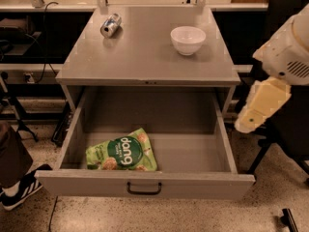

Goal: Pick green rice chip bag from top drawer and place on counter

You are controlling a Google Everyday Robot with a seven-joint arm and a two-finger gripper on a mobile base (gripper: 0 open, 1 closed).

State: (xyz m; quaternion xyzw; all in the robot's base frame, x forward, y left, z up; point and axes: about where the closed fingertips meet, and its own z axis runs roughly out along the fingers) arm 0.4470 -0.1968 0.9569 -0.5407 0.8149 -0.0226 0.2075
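The green rice chip bag (122, 152) lies flat in the front left part of the open top drawer (145, 183), label up. The drawer is pulled fully out below the counter (145, 57). My arm's pale links (263, 105) hang at the right edge, to the right of the drawer and apart from it. My gripper itself shows in the camera view.
A silver can (110, 25) lies on its side at the counter's back left. A white bowl (188, 39) stands at its back right. A dark chair (289, 129) is behind my arm on the right. A person's shoe (21, 187) is on the floor at the left.
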